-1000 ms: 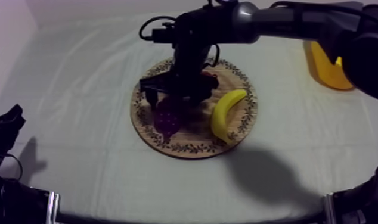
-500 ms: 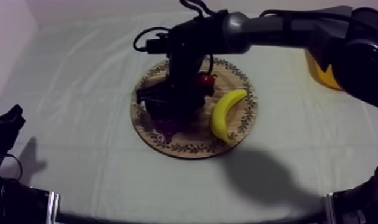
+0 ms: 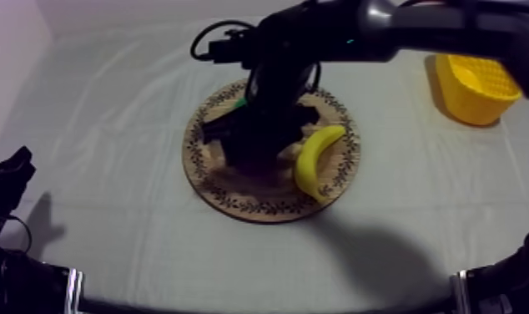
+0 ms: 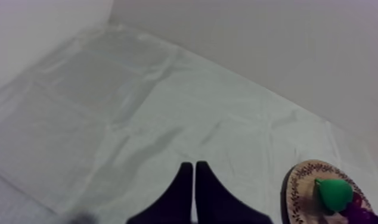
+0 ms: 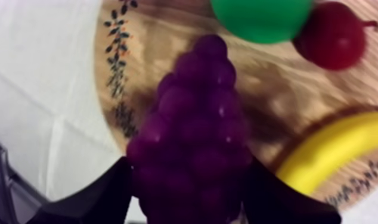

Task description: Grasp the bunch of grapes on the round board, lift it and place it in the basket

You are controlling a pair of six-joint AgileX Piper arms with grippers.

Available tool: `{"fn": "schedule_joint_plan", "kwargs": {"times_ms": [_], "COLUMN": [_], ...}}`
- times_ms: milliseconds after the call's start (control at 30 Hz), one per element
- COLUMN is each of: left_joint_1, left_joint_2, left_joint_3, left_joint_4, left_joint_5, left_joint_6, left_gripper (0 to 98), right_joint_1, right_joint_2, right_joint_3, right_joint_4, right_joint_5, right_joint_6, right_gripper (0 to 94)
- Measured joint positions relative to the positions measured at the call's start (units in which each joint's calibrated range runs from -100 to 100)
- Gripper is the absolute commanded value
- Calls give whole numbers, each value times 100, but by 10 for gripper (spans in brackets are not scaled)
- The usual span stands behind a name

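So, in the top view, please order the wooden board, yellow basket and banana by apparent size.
1. wooden board
2. yellow basket
3. banana
The basket is farther from the camera, so it may look too small.

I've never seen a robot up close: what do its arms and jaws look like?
The right arm is a thick rounded tube, black with a greyish sheen at one joint. The left arm looks black and angular. Each arm's jaws are two plain black fingers, broad at the base and tapering toward the tips.
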Motion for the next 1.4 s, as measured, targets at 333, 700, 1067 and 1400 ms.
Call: {"fn": "schedule_joint_plan", "kwargs": {"times_ms": [333, 700, 1067, 1400], "left_joint_1": [0, 0, 0, 0], "left_joint_2": [0, 0, 0, 0], "left_joint_3": [0, 0, 0, 0], "left_joint_4": [0, 0, 0, 0], "left_joint_5": [0, 0, 0, 0], "left_joint_6": [0, 0, 0, 0], "left_gripper": [1, 1, 1, 1], "right_joint_1": [642, 2149, 3693, 4301], "right_joint_2": [-2194, -3440, -2770, -1412], "right_joint_3": [683, 1086, 1176, 396], "right_joint_4": [-30, 82, 362, 587], "right_joint_5": [614, 467, -466, -854], "right_joint_6": [378, 890, 1034, 793], "right_gripper": [421, 432, 446, 576]}}
